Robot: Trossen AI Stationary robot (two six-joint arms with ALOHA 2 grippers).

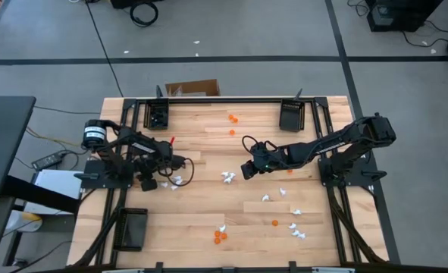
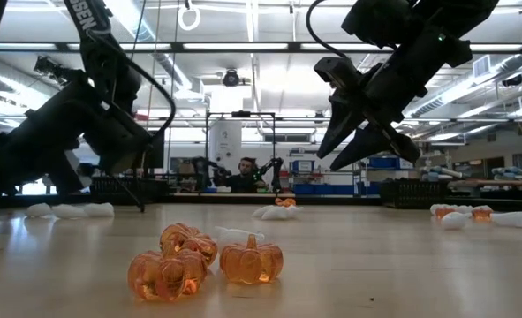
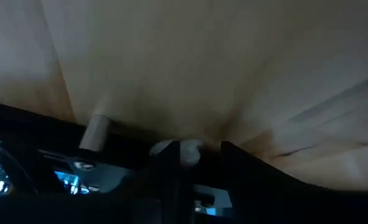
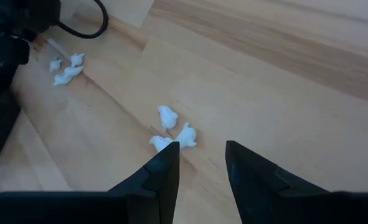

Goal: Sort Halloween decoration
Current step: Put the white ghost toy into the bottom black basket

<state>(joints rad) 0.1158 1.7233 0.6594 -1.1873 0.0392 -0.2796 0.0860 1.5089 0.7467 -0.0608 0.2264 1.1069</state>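
Halloween decoration bits: we've got three white trinkets (image 4: 170,132) mid-table, just ahead of our right gripper (image 4: 202,163), jaws parted and empty. Left gripper (image 3: 190,163) sits low at its side, pinching a white piece (image 3: 182,151).

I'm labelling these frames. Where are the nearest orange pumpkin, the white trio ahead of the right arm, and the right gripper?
nearest orange pumpkin (image 2: 251,261): low view, middle of its ribbed body.
white trio (image 4: 166,117): right wrist view, farthest piece.
right gripper (image 4: 200,165): right wrist view, gap between open jaws.
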